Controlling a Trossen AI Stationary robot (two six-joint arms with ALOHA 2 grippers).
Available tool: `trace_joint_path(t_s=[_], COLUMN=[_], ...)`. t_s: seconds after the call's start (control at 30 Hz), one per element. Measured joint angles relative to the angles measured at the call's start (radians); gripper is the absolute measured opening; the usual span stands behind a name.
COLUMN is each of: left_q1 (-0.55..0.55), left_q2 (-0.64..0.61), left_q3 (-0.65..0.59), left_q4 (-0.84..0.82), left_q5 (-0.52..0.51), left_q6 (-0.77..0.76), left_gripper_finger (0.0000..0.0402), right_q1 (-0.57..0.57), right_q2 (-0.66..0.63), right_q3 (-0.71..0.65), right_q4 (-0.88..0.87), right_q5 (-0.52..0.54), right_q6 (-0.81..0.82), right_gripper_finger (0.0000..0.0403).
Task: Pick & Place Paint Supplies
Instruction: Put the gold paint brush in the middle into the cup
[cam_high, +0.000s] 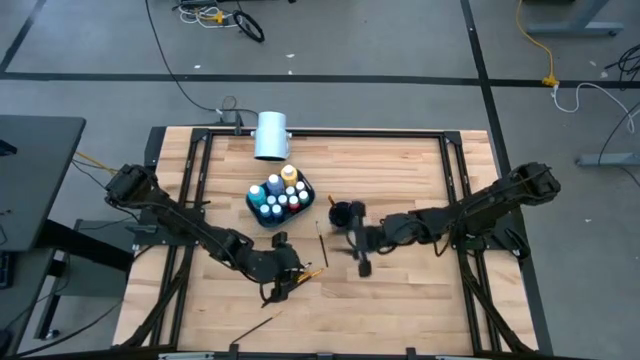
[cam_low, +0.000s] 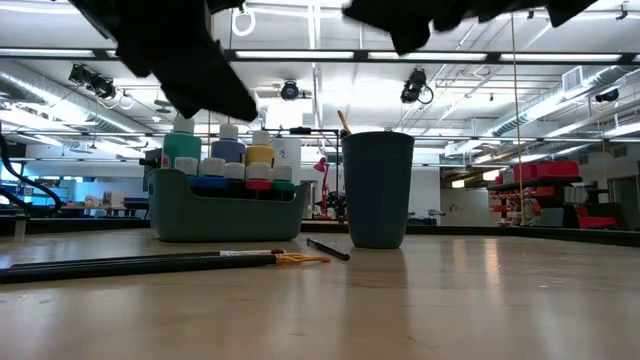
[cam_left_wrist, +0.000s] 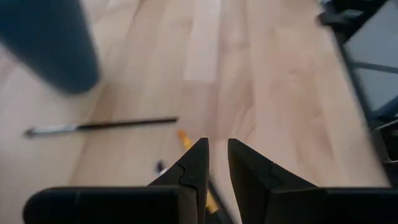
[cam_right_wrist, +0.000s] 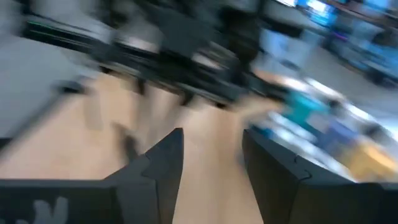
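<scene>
The left gripper (cam_high: 291, 281) sat low centre, jaws narrowly apart over an orange brush (cam_left_wrist: 185, 139), perhaps not gripping. The right gripper (cam_high: 358, 243), fingers apart, hung beside the cup (cam_high: 341, 213).

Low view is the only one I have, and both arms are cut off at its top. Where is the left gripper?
Observer: In the high view, the left gripper hangs over the table on the near side of the bottle tray, right at an orange-bristled paintbrush.
Operator: And the right one?
Observer: The right gripper is beside the dark cup. Its wrist view shows the jaws open with nothing between them.
</scene>
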Motion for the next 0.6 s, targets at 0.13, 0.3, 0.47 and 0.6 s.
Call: trace_joint_path(t_s=[0.13, 0.3, 0.47, 0.6], left_q1=[0.000, 0.004, 0.003, 0.003], left_q2=[0.000, 0.000, 0.000, 0.000], left_q3=[-0.008, -0.013, -0.013, -0.013], left_q4=[-0.024, -0.018, -0.018, -0.019], left_q5=[-0.039, -0.041, -0.056, -0.056], left_q6=[-0.014, 0.034, 0.070, 0.079], left_gripper_finger=[0.0066, 0.0066, 0.0066, 0.0066], right_q1=[0.049, 0.094, 0.094, 0.082], right_q2=[0.020, 0.096, 0.239, 0.347], right_q3=[0.000, 0.029, 0.137, 0.198], right_q4=[0.060, 0.061, -0.065, -0.223], right_q5=[-0.152, -0.162, -0.162, -0.159], right_q6=[0.001, -0.004, 0.003, 0.029], right_gripper_finger=[0.0169, 0.0169, 0.0168, 0.0168])
